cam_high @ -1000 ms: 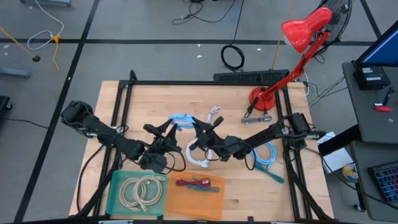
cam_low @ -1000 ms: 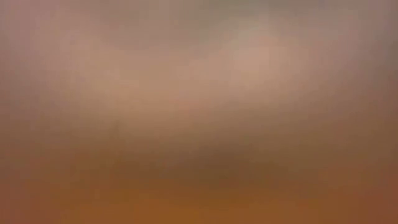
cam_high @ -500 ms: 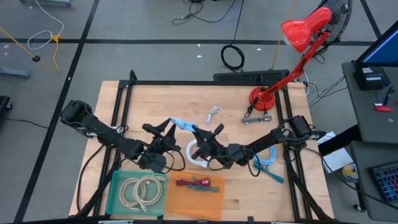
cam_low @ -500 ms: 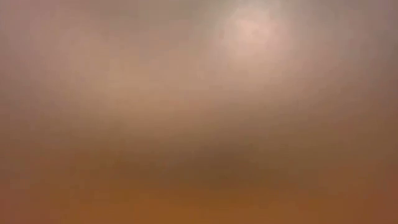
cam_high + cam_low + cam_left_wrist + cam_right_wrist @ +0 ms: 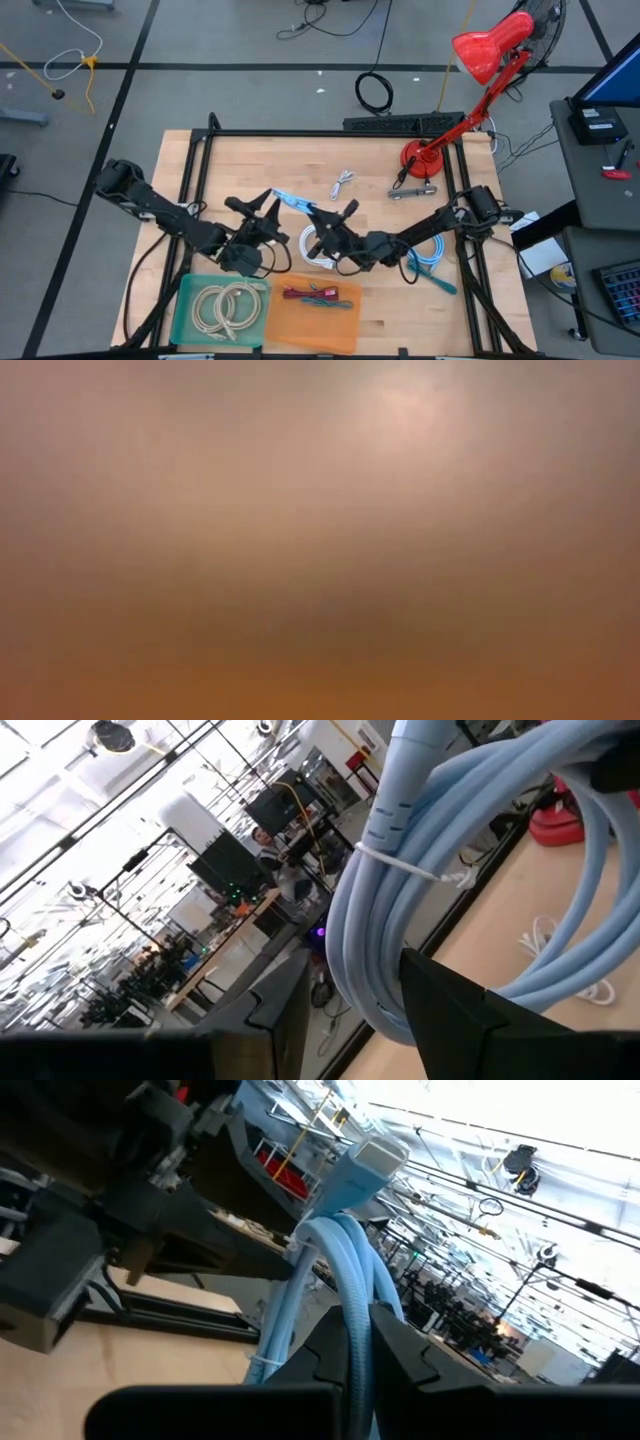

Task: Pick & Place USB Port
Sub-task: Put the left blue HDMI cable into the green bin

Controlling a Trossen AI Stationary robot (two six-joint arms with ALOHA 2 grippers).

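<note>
A light blue USB cable bundle, coiled and bound by a white tie, hangs above the table's middle between both grippers. My left gripper comes from the left and is part open around the bundle's coil. My right gripper comes from the right and is shut on the cable strands; the bundle's pale plug sticks up beyond its fingers. The low view is a blur and shows nothing. My left gripper has the looped end of the bundle between its two fingers, coming level from the table's left. The coil is lifted clear of the table and stands on edge. My right gripper pinches a few strands of the bundle between its fingers, below the plug and near the tie, coming from the table's right and slanting slightly up. The bundle is clear of the table.
A white cable coil lies under the grippers, a small white cable behind them, a blue cable to the right. At the near edge stand a green tray with beige cables and an orange tray with red ones. A red lamp stands far right.
My right gripper has swung toward the table's near edge with the blue bundle. The bundle, seen earlier as spread loops from above, now shows narrow and edge-on between the two grippers. My right gripper's hold has stayed.
</note>
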